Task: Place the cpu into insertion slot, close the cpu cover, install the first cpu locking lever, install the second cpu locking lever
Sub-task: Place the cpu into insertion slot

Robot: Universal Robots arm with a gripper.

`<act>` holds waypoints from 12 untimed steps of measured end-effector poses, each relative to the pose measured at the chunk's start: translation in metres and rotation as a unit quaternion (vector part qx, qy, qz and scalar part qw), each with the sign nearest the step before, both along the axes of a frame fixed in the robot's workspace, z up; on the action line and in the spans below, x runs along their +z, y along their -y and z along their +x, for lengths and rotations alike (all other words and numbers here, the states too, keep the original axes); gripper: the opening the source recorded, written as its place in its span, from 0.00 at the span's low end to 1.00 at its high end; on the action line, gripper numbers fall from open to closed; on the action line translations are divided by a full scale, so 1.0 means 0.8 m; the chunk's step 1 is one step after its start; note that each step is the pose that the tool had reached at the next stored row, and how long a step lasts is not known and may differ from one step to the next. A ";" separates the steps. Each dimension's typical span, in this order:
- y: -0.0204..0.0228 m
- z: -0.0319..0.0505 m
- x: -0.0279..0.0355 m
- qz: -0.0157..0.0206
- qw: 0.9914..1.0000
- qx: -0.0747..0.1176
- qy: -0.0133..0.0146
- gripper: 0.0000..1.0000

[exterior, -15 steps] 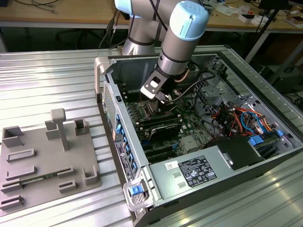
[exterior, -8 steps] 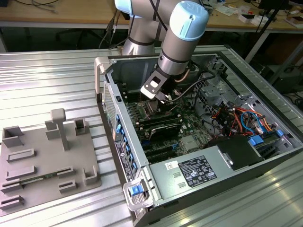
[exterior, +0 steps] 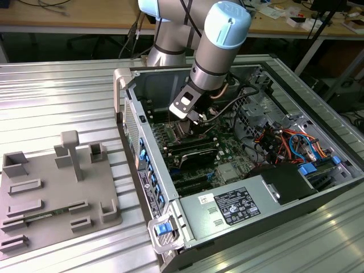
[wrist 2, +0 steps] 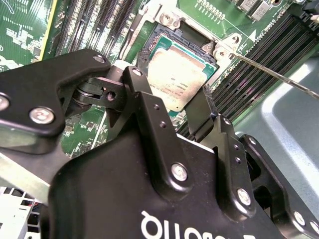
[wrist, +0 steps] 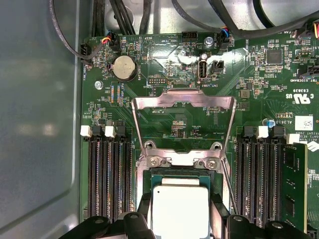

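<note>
The cpu (wrist 2: 177, 82), a square chip with a silvery top, lies between my gripper's (wrist 2: 169, 88) black fingers (wrist 2: 137, 84), which are shut on its two opposite edges. It hangs right over the insertion slot (wrist 2: 155, 42), and whether it rests in the recess I cannot tell. In the first wrist view the cpu (wrist: 179, 209) fills the slot (wrist: 147, 186) between the fingers (wrist: 145, 205). The cpu cover (wrist: 183, 99) stands swung open behind it. A thin locking lever (wrist 2: 269, 74) juts out beside the slot. In the exterior view my gripper (exterior: 190, 118) reaches down into the computer case.
Long black memory slots (wrist: 109, 174) flank the socket on both sides. Black cables (wrist: 149, 20) loop over the board's far edge. The open case's wall (exterior: 136, 122), a power supply (exterior: 227, 207) and drive cabling (exterior: 296, 145) surround the board. A grey fixture plate (exterior: 54, 193) lies on the table.
</note>
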State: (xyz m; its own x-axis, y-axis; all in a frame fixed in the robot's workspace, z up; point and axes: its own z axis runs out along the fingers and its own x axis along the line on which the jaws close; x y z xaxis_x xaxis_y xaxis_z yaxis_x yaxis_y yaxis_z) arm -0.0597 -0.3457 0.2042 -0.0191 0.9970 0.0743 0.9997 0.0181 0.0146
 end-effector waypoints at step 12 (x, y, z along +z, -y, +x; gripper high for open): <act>-0.0013 0.001 -0.0002 -0.006 1.000 0.000 -0.002 0.55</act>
